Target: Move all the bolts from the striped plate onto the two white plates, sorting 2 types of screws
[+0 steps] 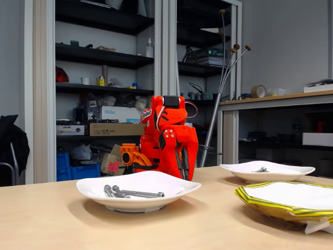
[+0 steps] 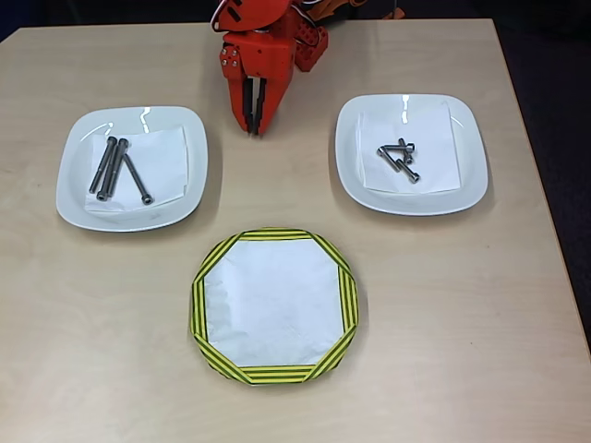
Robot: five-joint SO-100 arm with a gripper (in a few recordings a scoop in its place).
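Small, hard, smooth bolts (image 2: 117,169), probably slippery: best pinched across the middle. Striped plate (image 2: 274,373) bare now. Gripper (image 2: 255,123) pressed closed, holding nothing.

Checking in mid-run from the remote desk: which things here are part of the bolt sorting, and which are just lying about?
Part of the job:
- striped plate
- left white plate with long bolts
- right white plate with short bolts
- gripper, closed and holding nothing

Just lying about:
- shelves of clutter
- tape roll on the counter
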